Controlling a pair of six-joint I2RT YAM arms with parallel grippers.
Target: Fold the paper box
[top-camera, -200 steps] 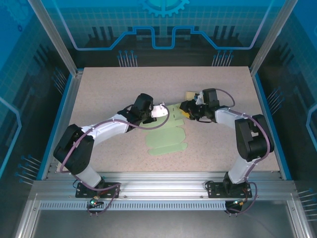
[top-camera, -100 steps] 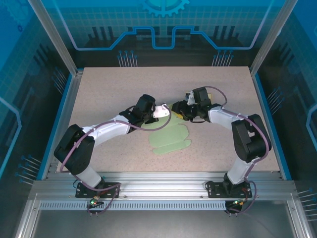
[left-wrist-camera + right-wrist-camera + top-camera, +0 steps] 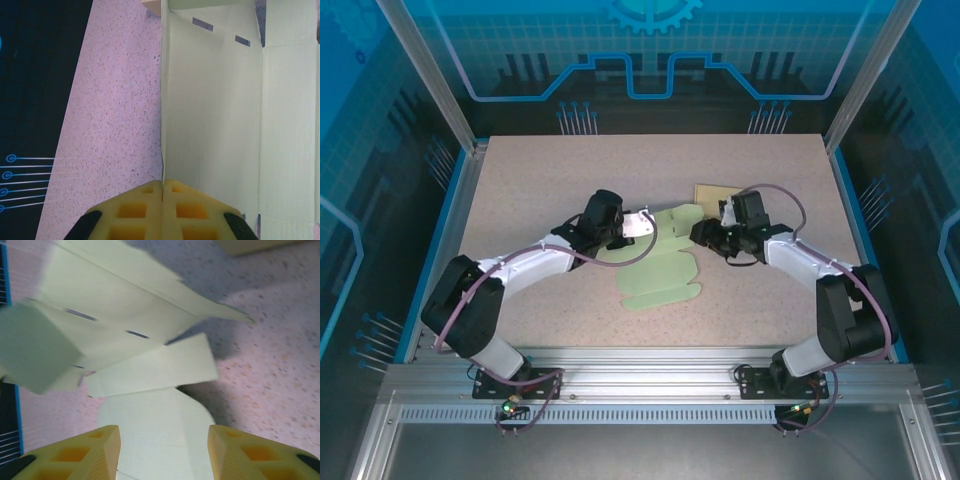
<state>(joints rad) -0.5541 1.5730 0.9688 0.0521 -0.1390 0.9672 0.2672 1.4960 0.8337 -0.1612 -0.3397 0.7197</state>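
An early fold is judged to be in hand: the box [image 3: 660, 272], a pale green blank, is spread mostly flat near the middle of the counter [image 3: 550, 170], with one long panel raised at its far left side. That panel is pinched by its rim in the left hand [image 3: 162, 192], whose fingers are pressed together on the thin sheet so that it is held upright beside the flat base. The right hand [image 3: 164, 440] is held just right of the blank, its fingers set apart with nothing clamped between them; slotted panels and rounded flaps are seen beyond it, loose and partly lifted. For the next move, it is judged that the right hand must be brought onto a flap or the opposite side panel, and that this must be creased upward while the left panel is pinned; the thin sheet is likely to spring back or slide if let go early. The counter is a speckled beige slab edged in blue, and a tan card [image 3: 717, 192] is laid flat on it just beyond the right hand. The space is enclosed by aluminium posts [image 3: 420, 70] and blue patterned panels [image 3: 650, 60], with a slotted rail [image 3: 640, 385] along the near edge.
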